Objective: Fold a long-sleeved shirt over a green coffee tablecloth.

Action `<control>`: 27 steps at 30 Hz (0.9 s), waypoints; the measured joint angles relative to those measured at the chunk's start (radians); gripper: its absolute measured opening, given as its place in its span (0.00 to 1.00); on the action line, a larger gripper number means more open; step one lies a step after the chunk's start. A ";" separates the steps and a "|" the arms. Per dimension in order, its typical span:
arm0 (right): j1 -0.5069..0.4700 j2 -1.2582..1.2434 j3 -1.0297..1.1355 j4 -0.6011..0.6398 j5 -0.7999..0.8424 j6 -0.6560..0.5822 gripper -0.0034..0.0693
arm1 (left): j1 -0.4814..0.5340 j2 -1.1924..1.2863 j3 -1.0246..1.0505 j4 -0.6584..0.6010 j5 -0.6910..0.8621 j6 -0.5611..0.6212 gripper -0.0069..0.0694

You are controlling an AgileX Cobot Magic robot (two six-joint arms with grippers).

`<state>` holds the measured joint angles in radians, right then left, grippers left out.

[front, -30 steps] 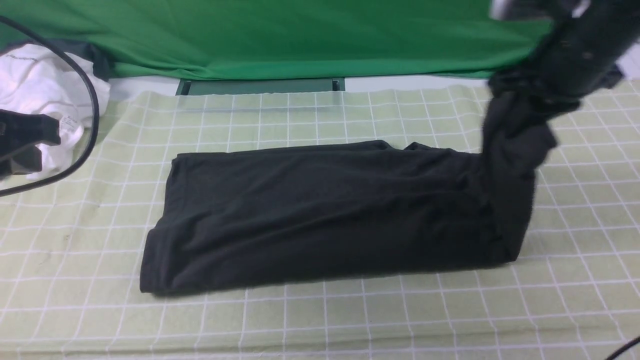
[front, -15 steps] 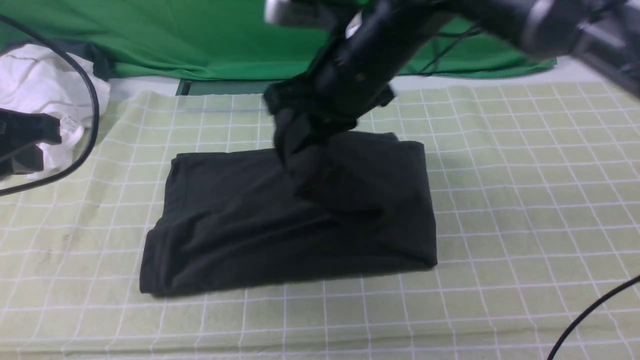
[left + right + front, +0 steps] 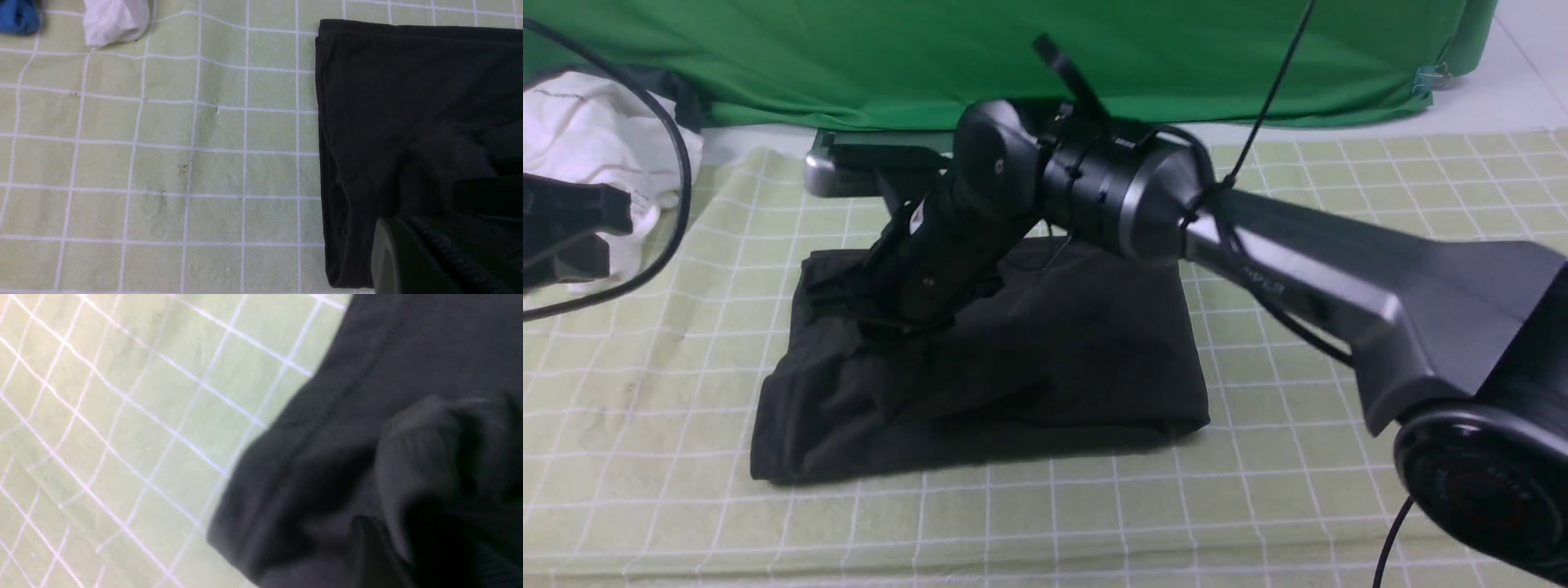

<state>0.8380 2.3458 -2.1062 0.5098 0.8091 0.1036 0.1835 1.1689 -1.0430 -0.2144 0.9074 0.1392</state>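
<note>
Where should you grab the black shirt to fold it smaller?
Probably take the shirt by its near corner on the robot's right, coming in from that side. The fold there makes a thick, tidy edge with bare tablecloth beside it; the left end is bunched up.

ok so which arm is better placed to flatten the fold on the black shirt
Right, most likely. The right pincer is down on the long-sleeved shirt's left part, on the folded-over layer. The left pincer sits shut off to the side, beside the white garment, clear of the shirt.
</note>
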 joint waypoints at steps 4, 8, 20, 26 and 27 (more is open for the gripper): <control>0.010 -0.007 -0.001 0.012 -0.007 -0.023 0.55 | 0.000 0.000 0.008 0.000 -0.001 0.004 0.11; -0.004 -0.058 -0.001 0.011 0.044 -0.087 0.62 | 0.000 0.000 0.029 0.000 -0.001 0.006 0.11; -0.140 -0.292 -0.009 -0.242 0.253 -0.188 0.47 | -0.001 0.001 0.040 -0.182 0.012 0.131 0.11; -0.221 -0.310 -0.008 -0.352 0.392 -0.190 0.11 | -0.115 0.060 0.040 -0.272 0.015 0.168 0.11; -0.234 -0.310 -0.008 -0.358 0.398 -0.191 0.08 | -0.152 0.089 0.040 -0.270 0.008 0.166 0.11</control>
<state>0.6043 2.0358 -2.1138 0.1516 1.2072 -0.0873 0.0310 1.2578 -1.0031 -0.4846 0.9158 0.3048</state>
